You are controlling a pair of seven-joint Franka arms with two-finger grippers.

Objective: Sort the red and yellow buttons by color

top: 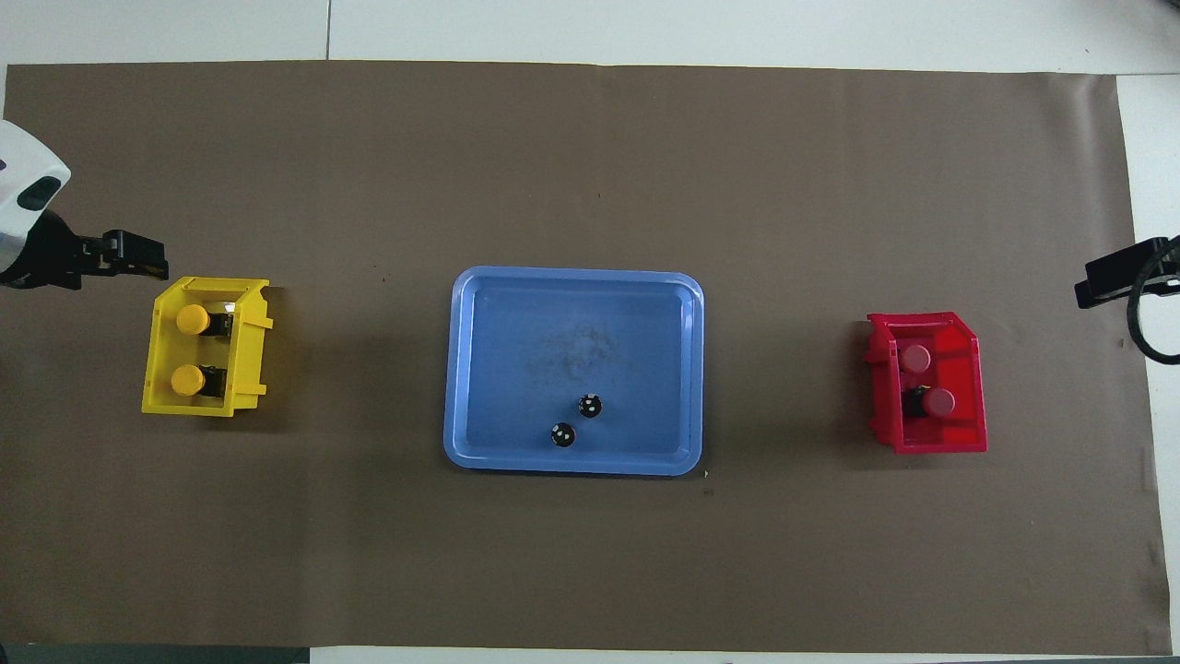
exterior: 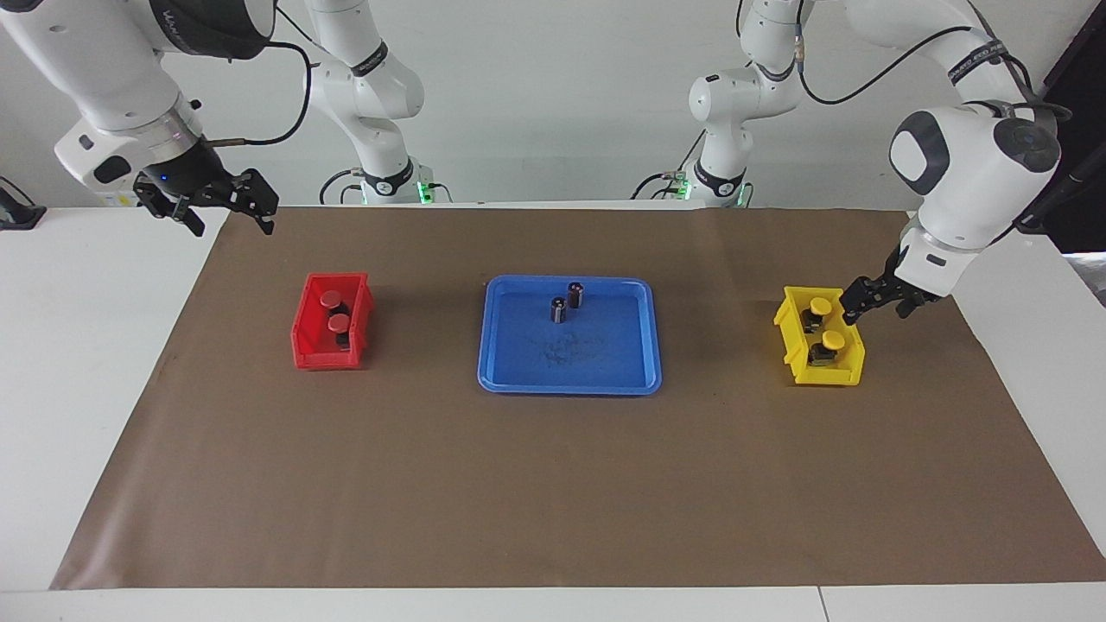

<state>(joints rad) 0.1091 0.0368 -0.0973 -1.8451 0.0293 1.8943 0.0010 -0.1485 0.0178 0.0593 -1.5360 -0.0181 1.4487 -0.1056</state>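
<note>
Two yellow buttons (exterior: 819,305) (exterior: 832,339) lie in the yellow bin (exterior: 788,324) at the left arm's end of the table; from above they show as yellow buttons (top: 192,319) (top: 187,380) in the yellow bin (top: 249,369). My left gripper (exterior: 877,304) (top: 147,263) hangs open and empty just off that bin's outer edge. Two red buttons (exterior: 330,299) (exterior: 339,323) rest in the red bin (exterior: 304,333), seen overhead as red buttons (top: 915,358) (top: 938,401). My right gripper (exterior: 226,214) (top: 1106,281) waits open, raised over the mat's side edge near the red bin (top: 968,433).
A blue tray (exterior: 566,387) (top: 572,466) sits mid-table between the bins. In it stand two dark cylinders (exterior: 575,294) (exterior: 559,308) without coloured caps, on the side nearer the robots. A brown mat (exterior: 553,484) covers the table.
</note>
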